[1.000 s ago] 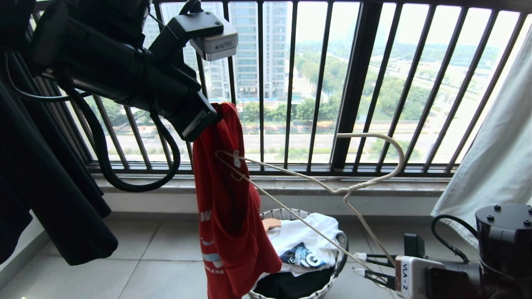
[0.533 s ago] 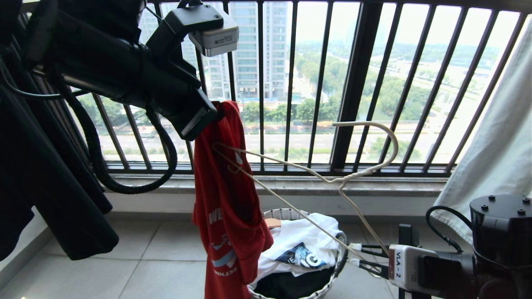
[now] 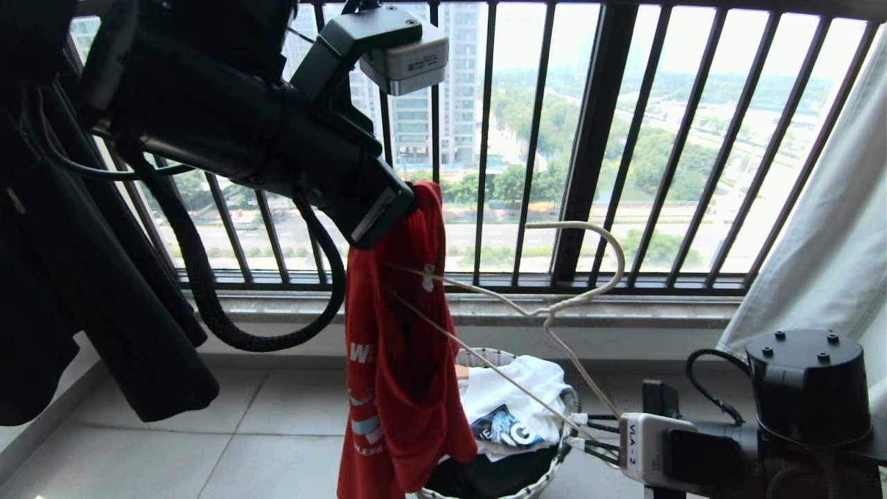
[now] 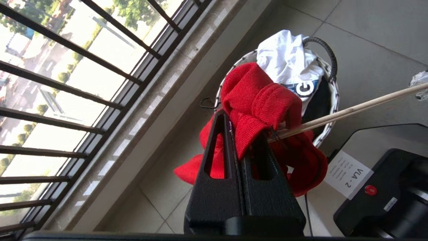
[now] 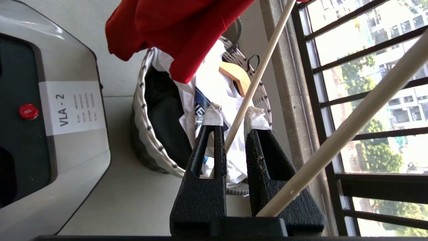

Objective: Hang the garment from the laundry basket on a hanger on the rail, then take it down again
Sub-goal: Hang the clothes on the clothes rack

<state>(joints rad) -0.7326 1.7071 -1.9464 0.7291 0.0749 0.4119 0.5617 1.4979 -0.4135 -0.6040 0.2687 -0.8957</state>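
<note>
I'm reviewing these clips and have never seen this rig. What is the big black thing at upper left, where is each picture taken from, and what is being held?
It is a two-armed robot on a balcony floor. The wide picture comes from its head camera; the other two come from cameras on each wrist, looking along the jaws.

The black bulk at upper left is the left arm. Its left gripper is shut on the collar of the red T-shirt, which hangs down over the laundry basket. The basket holds a white printed shirt and dark cloth.

At lower right, the right gripper pinches a corner of the white wire hanger. One hanger shoulder already reaches into the shirt. Behind stands the dark balcony railing.
</note>
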